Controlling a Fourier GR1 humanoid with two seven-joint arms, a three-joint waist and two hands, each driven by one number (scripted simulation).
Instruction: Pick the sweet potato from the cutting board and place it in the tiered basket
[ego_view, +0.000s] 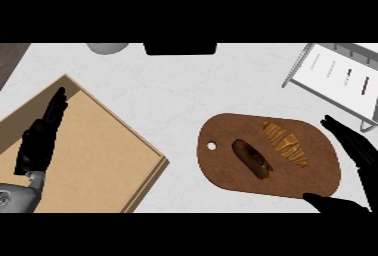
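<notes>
A dark brown sweet potato (251, 158) lies on the middle of a brown oval cutting board (221, 170). Beside it on the board lies an orange-brown croissant-like pastry (286, 143). The tiered basket (336, 80), white with wire rims, stands at the upper right. My right hand (358, 150) is open at the board's right edge, fingers straight along the rim and the thumb (328, 202) spread at the board's lower right corner; it touches neither food item. My left hand (40, 137) rests open at the left, fingers up, over a tan tray.
A large tan wooden tray with raised sides fills the left side. A grey round object (108, 47) and a black object (180, 48) sit at the far edge. White counter shows between the tray and the cutting board.
</notes>
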